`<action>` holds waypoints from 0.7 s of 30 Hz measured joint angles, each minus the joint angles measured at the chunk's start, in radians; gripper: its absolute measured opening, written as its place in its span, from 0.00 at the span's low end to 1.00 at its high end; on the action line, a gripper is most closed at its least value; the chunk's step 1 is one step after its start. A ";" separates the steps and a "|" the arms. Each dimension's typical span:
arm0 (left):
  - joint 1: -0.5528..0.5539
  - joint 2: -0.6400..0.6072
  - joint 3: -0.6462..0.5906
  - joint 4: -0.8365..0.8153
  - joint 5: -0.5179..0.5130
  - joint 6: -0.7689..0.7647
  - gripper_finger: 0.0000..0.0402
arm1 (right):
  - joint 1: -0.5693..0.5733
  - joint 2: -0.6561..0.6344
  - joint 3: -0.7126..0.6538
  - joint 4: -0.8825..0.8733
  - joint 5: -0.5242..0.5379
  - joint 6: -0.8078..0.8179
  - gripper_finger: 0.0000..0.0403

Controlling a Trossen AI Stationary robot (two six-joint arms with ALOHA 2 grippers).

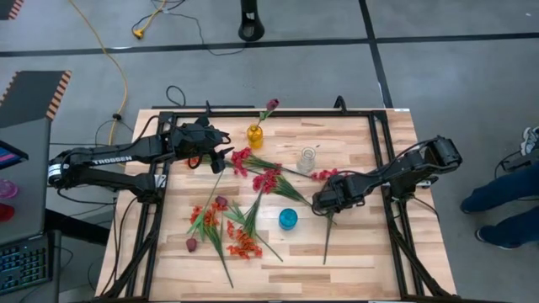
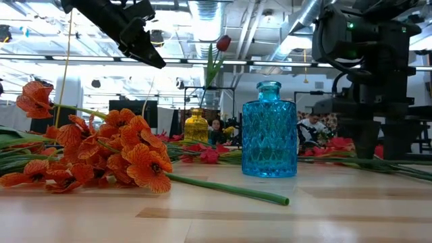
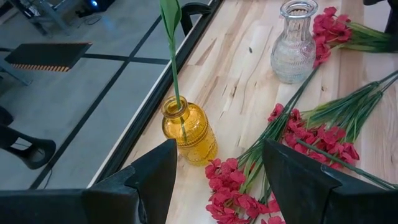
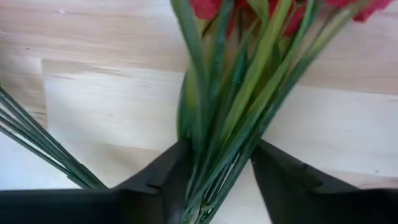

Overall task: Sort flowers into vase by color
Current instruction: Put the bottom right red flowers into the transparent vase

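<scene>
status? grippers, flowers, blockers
Right gripper closing around pink spray stems, down on the table. Left gripper open, hovering near yellow vase, one maroon bud already in it. No blockers seen.

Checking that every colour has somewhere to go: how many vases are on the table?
3: a yellow glass vase holding one maroon bud at the far edge, a clear glass vase beside it, and a blue glass vase mid-table.

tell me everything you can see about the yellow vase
The yellow vase is a small bottle of ribbed amber glass with a round body and a narrow neck. It stands upright near the table's far edge. One green-stemmed flower with a dark red bud stands in it. Pink blooms lie close by; contact is unclear.
</scene>
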 joint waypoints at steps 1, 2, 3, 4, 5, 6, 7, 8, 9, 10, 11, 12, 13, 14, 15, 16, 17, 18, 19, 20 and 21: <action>0.000 0.000 0.000 0.000 0.000 0.000 0.56 | 0.000 0.000 0.000 -0.004 -0.004 -0.013 0.41; 0.000 0.000 0.000 0.000 0.000 0.000 0.56 | 0.000 0.000 0.000 -0.008 -0.006 -0.024 0.36; 0.000 0.000 0.000 0.000 0.000 0.000 0.56 | 0.000 -0.003 0.000 -0.013 -0.007 -0.034 0.32; 0.000 0.000 0.000 0.000 0.000 0.000 0.56 | 0.000 -0.006 0.000 -0.017 -0.008 -0.036 0.28; 0.000 0.000 0.000 0.000 0.000 0.000 0.56 | 0.000 -0.006 0.000 -0.018 -0.009 -0.036 0.24; 0.000 0.000 0.000 0.000 0.000 0.000 0.56 | 0.000 -0.006 0.000 -0.019 -0.011 -0.036 0.20; 0.000 0.000 0.000 0.000 0.000 0.000 0.56 | 0.000 -0.012 0.000 -0.023 -0.012 -0.037 0.17; 0.000 0.000 0.000 0.000 0.000 0.000 0.56 | 0.000 -0.016 0.000 -0.027 -0.014 -0.037 0.14; 0.000 0.000 0.000 0.000 0.000 0.000 0.56 | 0.000 -0.020 0.000 -0.028 -0.013 -0.037 0.12; 0.000 0.000 0.000 0.000 0.000 0.000 0.56 | 0.000 -0.029 -0.001 -0.032 -0.013 -0.037 0.09; 0.000 0.000 0.000 -0.001 0.000 0.000 0.56 | 0.001 -0.040 -0.003 -0.039 -0.012 -0.038 0.09; 0.000 0.000 0.000 -0.001 0.000 0.000 0.56 | 0.001 -0.050 -0.004 -0.042 -0.012 -0.038 0.09; 0.000 0.000 0.000 -0.001 0.000 -0.001 0.56 | 0.001 -0.063 -0.005 -0.046 -0.012 -0.040 0.09; 0.000 0.000 0.000 -0.001 0.000 -0.005 0.56 | 0.002 -0.077 -0.005 -0.052 -0.012 -0.040 0.09; 0.000 0.000 0.000 -0.002 0.000 -0.008 0.56 | 0.002 -0.095 -0.005 -0.058 -0.012 -0.044 0.09; 0.000 0.000 0.000 -0.001 0.000 -0.013 0.56 | 0.002 -0.115 -0.005 -0.067 -0.011 -0.046 0.09; 0.000 0.000 0.000 -0.002 0.000 -0.016 0.56 | 0.002 -0.133 -0.005 -0.080 -0.011 -0.046 0.10; 0.000 0.000 0.000 -0.002 0.000 -0.016 0.56 | 0.002 -0.151 -0.005 -0.094 -0.010 -0.046 0.11; 0.000 0.000 0.000 -0.002 0.000 -0.016 0.56 | 0.002 -0.168 -0.005 -0.111 -0.009 -0.047 0.11; 0.000 0.000 0.000 -0.002 0.000 -0.016 0.56 | 0.002 -0.189 -0.005 -0.128 -0.005 -0.047 0.11; 0.000 0.000 0.000 -0.002 0.000 -0.017 0.56 | 0.002 -0.209 -0.005 -0.144 0.004 -0.047 0.11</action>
